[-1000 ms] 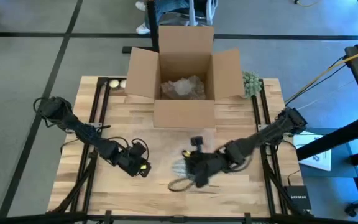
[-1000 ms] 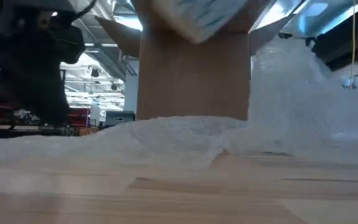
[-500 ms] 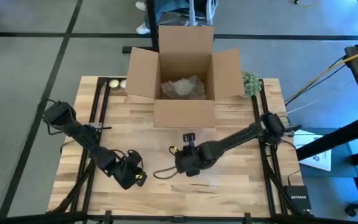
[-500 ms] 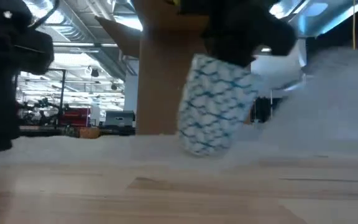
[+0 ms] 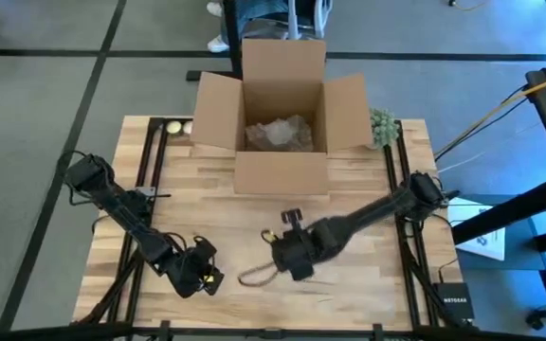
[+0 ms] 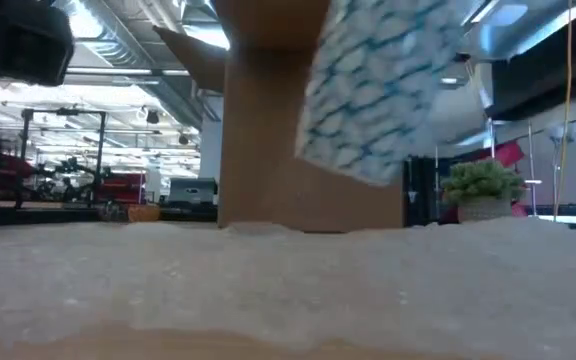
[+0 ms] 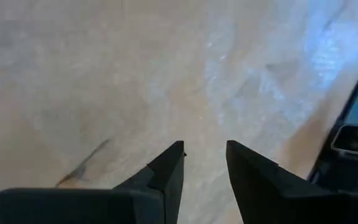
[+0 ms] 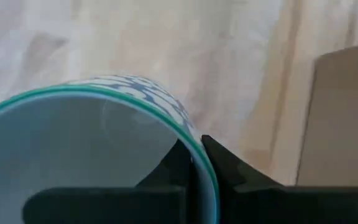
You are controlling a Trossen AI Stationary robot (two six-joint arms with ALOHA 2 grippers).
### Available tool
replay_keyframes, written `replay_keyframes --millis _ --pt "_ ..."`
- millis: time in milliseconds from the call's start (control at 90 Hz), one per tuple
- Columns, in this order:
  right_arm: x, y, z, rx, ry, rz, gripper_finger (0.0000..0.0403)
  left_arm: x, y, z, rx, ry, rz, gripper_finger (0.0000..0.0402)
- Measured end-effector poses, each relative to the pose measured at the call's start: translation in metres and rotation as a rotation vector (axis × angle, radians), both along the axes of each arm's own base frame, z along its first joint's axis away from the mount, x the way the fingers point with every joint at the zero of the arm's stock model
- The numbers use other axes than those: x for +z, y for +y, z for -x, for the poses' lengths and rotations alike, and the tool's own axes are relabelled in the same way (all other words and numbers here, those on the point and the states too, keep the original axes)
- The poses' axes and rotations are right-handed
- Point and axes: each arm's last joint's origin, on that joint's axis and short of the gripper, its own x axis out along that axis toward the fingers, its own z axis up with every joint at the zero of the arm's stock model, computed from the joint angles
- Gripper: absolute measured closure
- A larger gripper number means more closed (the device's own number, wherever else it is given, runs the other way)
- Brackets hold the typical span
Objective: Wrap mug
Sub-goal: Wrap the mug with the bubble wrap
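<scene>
A white mug with a blue-green pattern [image 6: 383,85] hangs tilted above the sheet of clear bubble wrap [image 6: 288,290] that lies flat on the wooden table. My right gripper [image 5: 292,258] is shut on the mug near the table's middle, and the right wrist view looks into the mug's pale inside [image 8: 73,149]. To its left, near the front edge, my left gripper [image 5: 197,277] is open over the bubble wrap [image 7: 241,81], fingers pointing down with nothing between them. My right gripper pinches the mug's green rim [image 8: 194,155], one finger inside the mug and one outside against its patterned wall. The mug is lifted clear of the bubble wrap and hangs tilted.
An open cardboard box [image 5: 282,114] with crumpled wrap inside stands at the table's far middle. A small green plant [image 5: 383,128] sits to its right, and two pale balls [image 5: 178,127] lie at the far left corner.
My right gripper has dipped the mug down to the bubble wrap and raised it again, ending a little nearer the front edge. My left gripper has moved toward the table's near edge. The bubble wrap, heaped up on the right before, now lies flat.
</scene>
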Motion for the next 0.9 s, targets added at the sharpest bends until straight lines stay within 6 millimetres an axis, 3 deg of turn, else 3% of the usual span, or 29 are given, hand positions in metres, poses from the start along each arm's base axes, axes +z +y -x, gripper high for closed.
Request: replay_keyframes --millis 133,278,500,722,900 --pt "-0.020 -0.016 0.004 -0.035 0.130 -0.071 0.0400 0.003 0.001 -0.004 -0.004 -0.019 -0.021 0.0298" --pt "-0.041 -0.016 0.011 -0.047 0.184 -0.105 0.0400 0.004 0.001 -0.004 0.000 -0.024 -0.034 0.0298" --pt "-0.049 -0.019 0.010 -0.058 0.151 -0.134 0.0392 0.004 0.010 -0.011 0.019 -0.035 -0.070 0.0298" --pt "-0.050 -0.018 0.006 -0.035 0.114 -0.123 0.0318 0.004 0.015 -0.016 0.021 -0.035 -0.089 0.0298" --pt "-0.028 -0.019 0.010 -0.036 0.162 -0.106 0.0248 0.004 0.024 -0.022 0.036 -0.036 -0.108 0.0298"
